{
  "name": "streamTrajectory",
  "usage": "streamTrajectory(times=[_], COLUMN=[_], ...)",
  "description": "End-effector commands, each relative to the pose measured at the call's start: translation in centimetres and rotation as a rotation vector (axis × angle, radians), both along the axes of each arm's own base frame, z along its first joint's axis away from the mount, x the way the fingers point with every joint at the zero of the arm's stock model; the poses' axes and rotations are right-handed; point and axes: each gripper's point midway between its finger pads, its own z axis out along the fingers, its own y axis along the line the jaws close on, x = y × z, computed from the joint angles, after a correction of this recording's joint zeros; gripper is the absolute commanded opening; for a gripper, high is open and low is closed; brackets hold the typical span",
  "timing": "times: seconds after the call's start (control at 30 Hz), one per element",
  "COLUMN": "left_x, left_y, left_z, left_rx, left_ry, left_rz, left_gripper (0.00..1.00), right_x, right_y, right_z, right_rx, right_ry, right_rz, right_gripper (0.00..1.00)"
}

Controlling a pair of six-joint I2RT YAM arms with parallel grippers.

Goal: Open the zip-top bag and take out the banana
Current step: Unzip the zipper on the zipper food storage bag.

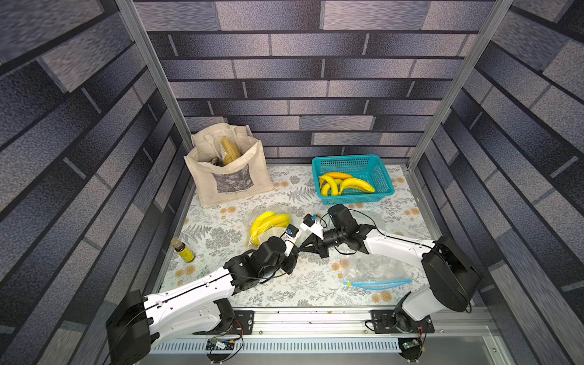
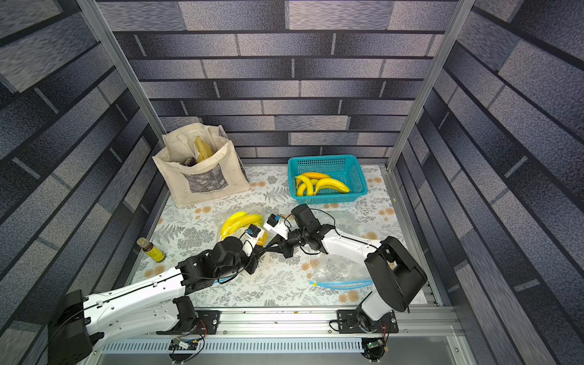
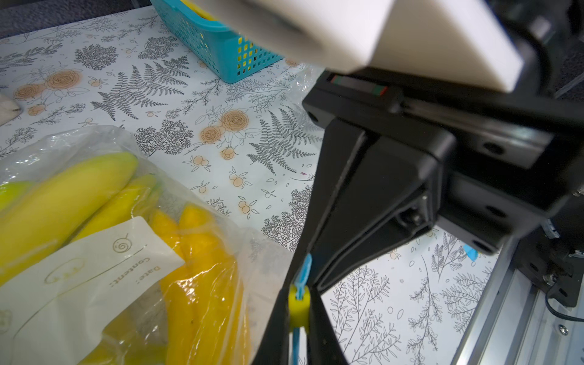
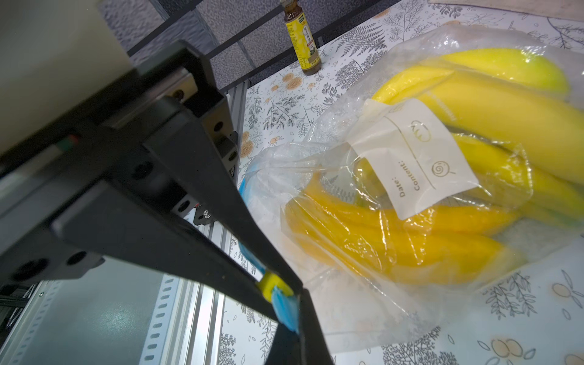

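Two grippers meet tip to tip at centre of both top views. We see left gripper (image 3: 298,298) clamped on yellow slider (image 3: 298,308). Right gripper (image 4: 279,298) is pinched tight on blue zip strip (image 4: 286,311) just beside it. Clear bag (image 1: 279,211) lies just left of them on flowered table (image 1: 221,240), with bananas (image 1: 268,222) inside under white label (image 4: 423,158). We note blue basket (image 1: 354,164) upper right of centre, more fruit in it.

Overhead top views; close wrist views share bag (image 3: 221,252).
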Motion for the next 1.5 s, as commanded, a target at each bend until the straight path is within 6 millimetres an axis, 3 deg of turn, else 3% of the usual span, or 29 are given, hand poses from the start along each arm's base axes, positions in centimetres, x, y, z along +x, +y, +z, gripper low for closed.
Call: streamTrajectory(times=[0.0, 0.63, 1.1, 1.47], left_x=[0.4, -0.9, -4.2, -5.8], left_y=[2.1, 4.2, 7.1, 8.6], left_z=[-1.4, -2.9, -5.8, -6.9], left_rx=[0.051, 0.092, 0.177, 0.222], left_ry=[0.013, 0.065, 0.122, 0.148], left_rz=[0.087, 0.117, 0.186, 0.273], left_gripper=[0.03, 0.04, 0.06, 0.07], right_x=[-0.5, 0.6, 7.4, 10.5], right_y=[-0.3, -2.4, -6.5, -9.5], right_z=[0.7, 0.4, -0.1, -0.8], right_rx=[0.016, -0.031, -0.078, -0.079], right_ry=[0.005, 0.004, -0.07, -0.076], right_rz=[0.006, -0.034, -0.244, -0.377], right_gripper=[0.0, 0.0, 0.0, 0.0])
